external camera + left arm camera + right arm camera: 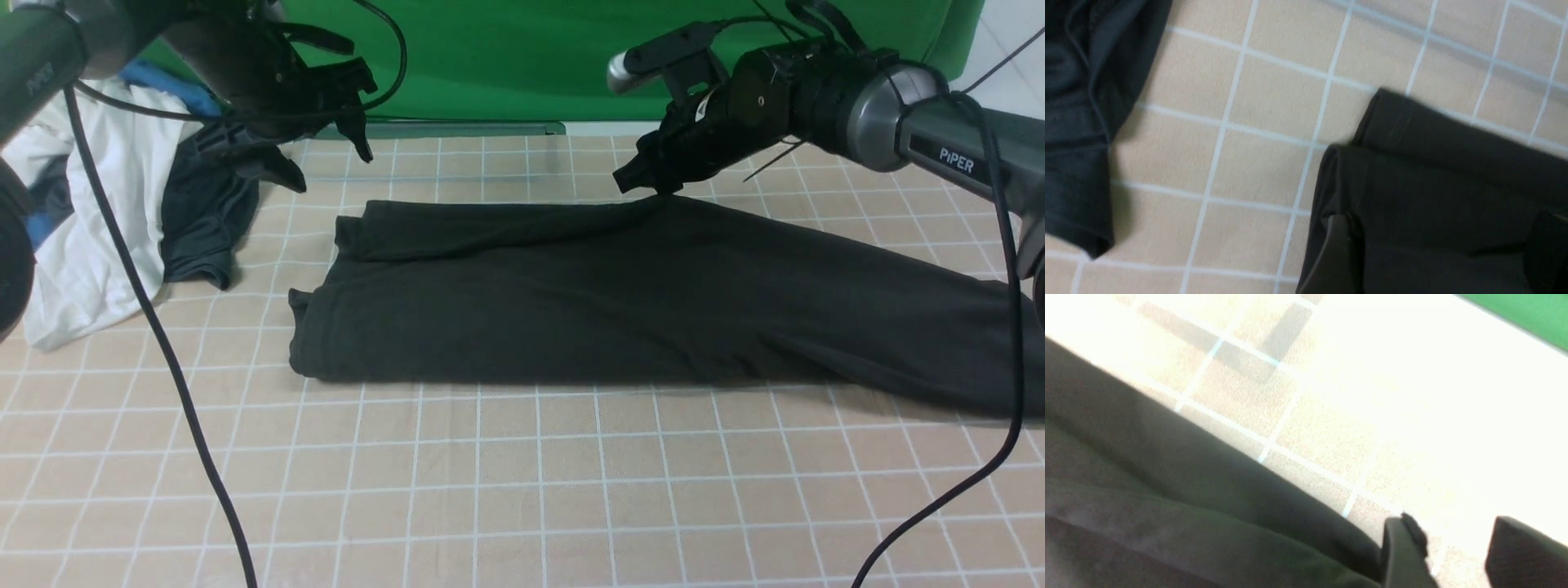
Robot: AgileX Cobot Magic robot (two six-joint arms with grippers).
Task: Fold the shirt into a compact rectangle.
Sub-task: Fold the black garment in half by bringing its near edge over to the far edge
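While shirt (620,294) lies folded, right gripper (1453,531) parted, empty, at its far edge, left gripper (331,163) wide, empty, aloft.

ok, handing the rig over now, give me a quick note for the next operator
Shirt: flat on the table as a long folded strip.
Left claw: open, raised near the shirt's left end, holding nothing.
Right claw: open, at the shirt's far edge, not gripping it.
Done: long-strip fold. Left: fold end over end into a compact rectangle.
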